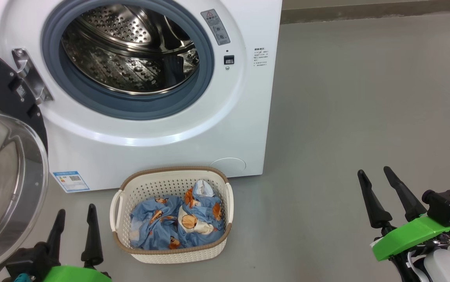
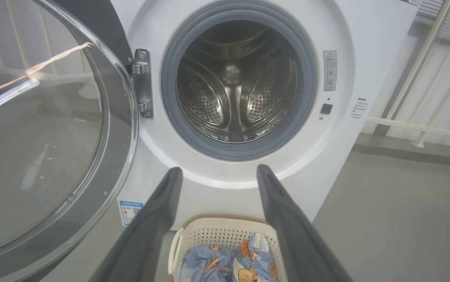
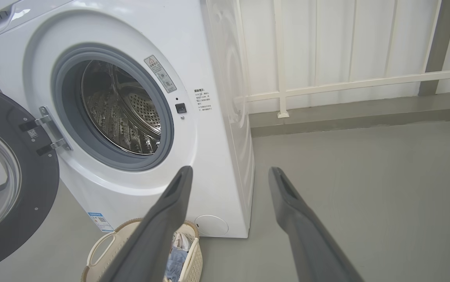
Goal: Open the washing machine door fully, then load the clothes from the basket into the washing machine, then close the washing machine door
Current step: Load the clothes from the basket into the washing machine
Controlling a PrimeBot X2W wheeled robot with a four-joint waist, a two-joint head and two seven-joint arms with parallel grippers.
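The white washing machine (image 1: 162, 133) stands with its steel drum (image 1: 131, 51) bare inside. Its door (image 1: 5, 156) is swung wide open to the left, also seen as the glass bowl of the door (image 2: 40, 137) and the black-rimmed door (image 3: 9, 184). On the floor in front sits the cream basket (image 1: 172, 175) holding the light blue printed clothes (image 1: 178, 221). My left gripper (image 1: 75, 213) is open, low and just left of the basket. My right gripper (image 1: 374, 172) is open over bare floor, far to the right. Both hold nothing.
Grey floor (image 1: 346, 117) spreads to the right of the machine. A white railing (image 3: 346, 82) and a low kerb (image 3: 366, 113) run behind. The open door takes up the space at my left.
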